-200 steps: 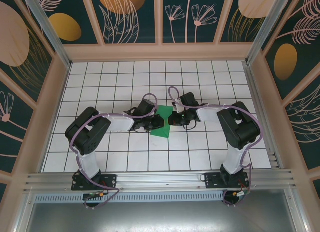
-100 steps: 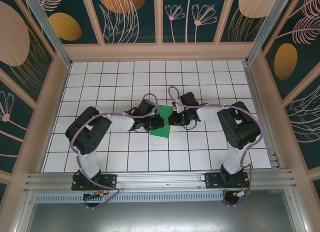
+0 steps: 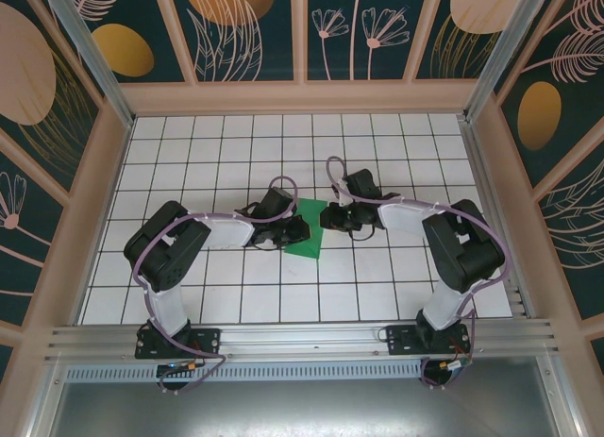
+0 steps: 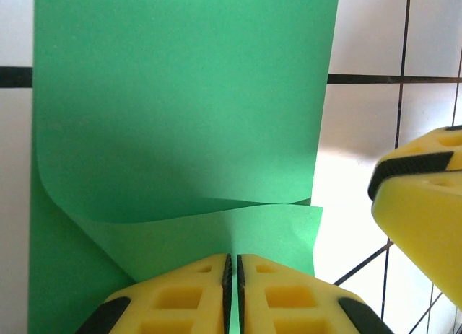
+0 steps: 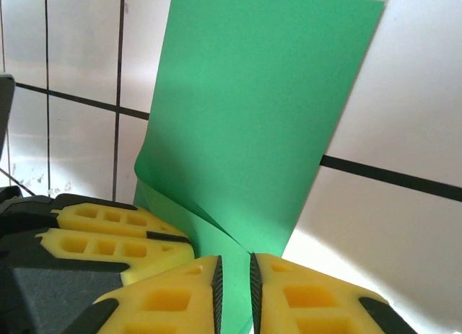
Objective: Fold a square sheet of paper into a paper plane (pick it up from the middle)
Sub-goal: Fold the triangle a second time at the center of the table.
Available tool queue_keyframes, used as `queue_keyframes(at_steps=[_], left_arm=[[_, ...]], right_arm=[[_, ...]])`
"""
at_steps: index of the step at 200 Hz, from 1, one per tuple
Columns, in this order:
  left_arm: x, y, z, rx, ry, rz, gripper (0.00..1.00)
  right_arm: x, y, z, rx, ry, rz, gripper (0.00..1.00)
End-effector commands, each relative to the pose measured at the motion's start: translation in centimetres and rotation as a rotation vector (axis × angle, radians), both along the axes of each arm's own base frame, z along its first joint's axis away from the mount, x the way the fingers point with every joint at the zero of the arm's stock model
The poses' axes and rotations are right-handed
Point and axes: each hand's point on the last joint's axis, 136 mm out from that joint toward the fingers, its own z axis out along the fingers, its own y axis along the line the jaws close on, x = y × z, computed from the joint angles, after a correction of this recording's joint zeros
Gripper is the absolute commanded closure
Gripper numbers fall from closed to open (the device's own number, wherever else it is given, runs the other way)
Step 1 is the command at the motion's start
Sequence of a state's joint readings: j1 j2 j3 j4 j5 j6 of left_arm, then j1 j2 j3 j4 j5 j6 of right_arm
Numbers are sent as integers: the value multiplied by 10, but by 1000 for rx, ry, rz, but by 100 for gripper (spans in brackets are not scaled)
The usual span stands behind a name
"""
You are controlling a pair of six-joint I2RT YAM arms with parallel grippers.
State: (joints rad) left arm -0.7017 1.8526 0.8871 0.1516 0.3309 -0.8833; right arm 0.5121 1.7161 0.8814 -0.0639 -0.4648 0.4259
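The square sheet of paper [image 3: 308, 237] is bright green and lies partly folded in the middle of the white grid table. My left gripper [image 3: 298, 231] is at its left edge. In the left wrist view, my left gripper [image 4: 232, 265] is shut on a raised flap of the paper [image 4: 180, 96], which curls up off the flat layer. My right gripper [image 3: 329, 216] is at the paper's far right corner. Its jaws [image 5: 234, 265] stand slightly apart, with the green paper [image 5: 267, 110] showing loose in the gap. The right gripper's yellow finger [image 4: 426, 211] is close beside the left one.
The gridded table [image 3: 236, 163] is boxed in by patterned side and back walls [image 3: 302, 31]. An aluminium rail [image 3: 302, 341] runs along the near edge above both arm bases. The two grippers are less than one tile apart.
The right gripper's jaws have parted and let go of the paper. It has drawn back a little to the far right, its elbow swinging right. The left gripper keeps its pinch.
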Motion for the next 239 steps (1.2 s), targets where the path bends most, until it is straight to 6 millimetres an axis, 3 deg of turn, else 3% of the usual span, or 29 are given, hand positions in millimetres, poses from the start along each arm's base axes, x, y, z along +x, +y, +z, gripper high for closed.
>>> queue_keyframes(at_steps=[1,57,110,174,204,239], left_arm=[[-13,20,-29,105,79,35,85],[-14,21,-29,106,80,44,86],[-10,17,-22,87,66,39,86],[16,-2,41,-24,-101,36,83],[24,8,32,50,-107,71,84],[22,5,21,66,-78,50,84]], right_arm=[[-5,5,4,44,7,12,85],[-14,15,-15,30,59,56,90],[-17,3,-39,-64,76,67,91],[-19,-2,-57,-143,15,205,94],[-15,0,-55,-150,-30,255,95],[-15,0,-55,-156,-37,274,95]])
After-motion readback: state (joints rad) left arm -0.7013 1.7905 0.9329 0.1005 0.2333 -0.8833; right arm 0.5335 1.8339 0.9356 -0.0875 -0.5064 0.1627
